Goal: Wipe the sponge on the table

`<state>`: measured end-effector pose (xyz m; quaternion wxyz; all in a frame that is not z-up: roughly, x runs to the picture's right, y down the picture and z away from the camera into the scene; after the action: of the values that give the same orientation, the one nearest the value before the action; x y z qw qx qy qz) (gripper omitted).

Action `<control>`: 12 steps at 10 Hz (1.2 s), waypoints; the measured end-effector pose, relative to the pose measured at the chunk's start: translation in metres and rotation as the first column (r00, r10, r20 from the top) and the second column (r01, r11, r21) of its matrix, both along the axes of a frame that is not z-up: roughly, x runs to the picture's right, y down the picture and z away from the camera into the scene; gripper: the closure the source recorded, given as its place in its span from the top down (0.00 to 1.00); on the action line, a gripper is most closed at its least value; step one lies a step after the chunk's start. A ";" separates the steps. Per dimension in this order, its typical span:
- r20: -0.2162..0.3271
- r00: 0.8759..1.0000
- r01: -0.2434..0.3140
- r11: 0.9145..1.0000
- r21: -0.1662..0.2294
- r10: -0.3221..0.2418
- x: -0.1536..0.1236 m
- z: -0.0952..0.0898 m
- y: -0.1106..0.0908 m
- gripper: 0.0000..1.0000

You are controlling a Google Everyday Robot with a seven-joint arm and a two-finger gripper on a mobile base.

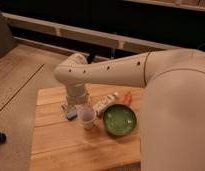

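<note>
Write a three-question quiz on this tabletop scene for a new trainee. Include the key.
1. True or false: the small flat blue-grey sponge lies inside the round green bowl.
2. What stands between sponge and bowl? A) a clear plastic cup B) a red kettle C) a black pan
3. Fill in: on the light tan wooden table, the gripper is high over the ____.
Key: 1 false; 2 A; 3 sponge.
</note>
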<state>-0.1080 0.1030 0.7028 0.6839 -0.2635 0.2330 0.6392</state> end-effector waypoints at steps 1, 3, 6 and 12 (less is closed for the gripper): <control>0.001 1.000 0.005 1.000 0.005 -0.005 0.000 0.000 -0.001 0.65; 0.043 0.995 0.089 0.993 0.083 -0.092 -0.013 -0.002 -0.020 0.65; 0.164 0.934 0.269 0.925 0.268 -0.319 -0.071 0.002 -0.061 0.65; 0.279 0.842 0.335 0.853 0.401 -0.462 -0.123 0.030 -0.085 0.65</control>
<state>-0.2309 0.0183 0.7324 0.8689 -0.2019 0.0394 0.4501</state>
